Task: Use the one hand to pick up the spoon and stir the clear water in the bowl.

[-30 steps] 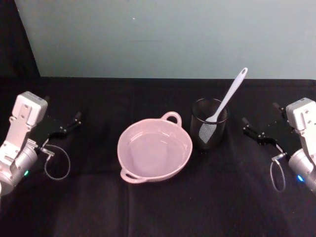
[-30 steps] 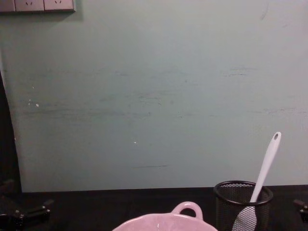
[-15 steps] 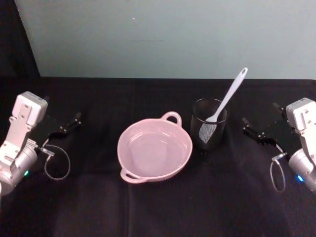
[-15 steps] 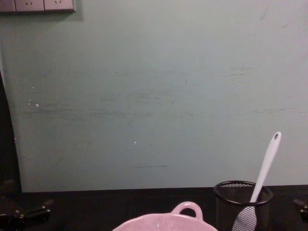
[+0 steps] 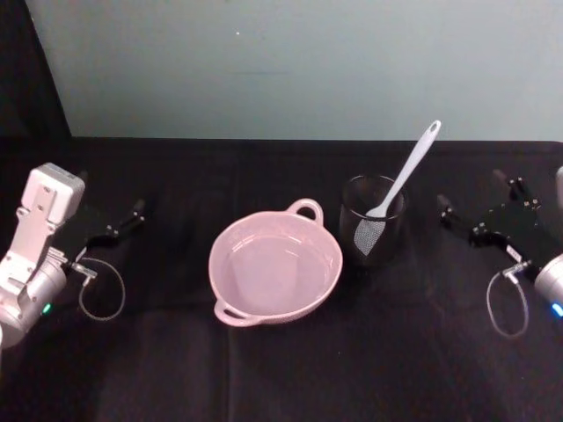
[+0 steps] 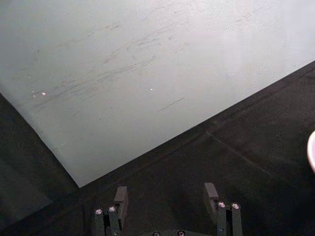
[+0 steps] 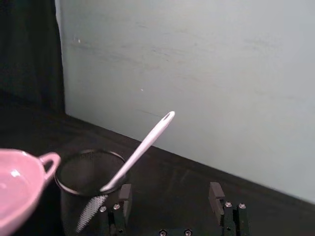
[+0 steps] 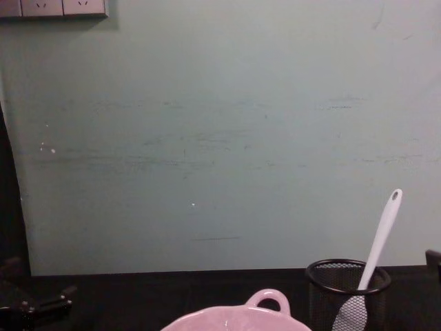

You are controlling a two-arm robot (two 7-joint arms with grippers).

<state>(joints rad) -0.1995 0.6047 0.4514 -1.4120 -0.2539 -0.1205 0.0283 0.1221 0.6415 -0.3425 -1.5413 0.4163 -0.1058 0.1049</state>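
The pale pink bowl [image 5: 275, 264] holds clear water and sits mid-table, its rim also low in the chest view [image 8: 241, 318]. The white spoon [image 5: 406, 169] stands tilted in a black mesh cup [image 5: 373, 224] just right of the bowl, handle leaning up and right. My right gripper [image 5: 473, 192] hovers open to the right of the cup, apart from it. In the right wrist view the right gripper [image 7: 170, 191] is open, with the spoon [image 7: 142, 147] and the cup [image 7: 88, 187] ahead of it. Far left of the bowl, my left gripper [image 5: 113, 204] rests open with nothing in it.
A black cloth [image 5: 281, 369] covers the table. A pale green wall [image 8: 220, 138] stands close behind the table's back edge. A grey cable loop [image 5: 101, 294] hangs by the left wrist, and another cable loop [image 5: 506, 308] by the right.
My right gripper has shifted to the right and a little toward the back of the table. The left arm, spoon and bowl have not moved.
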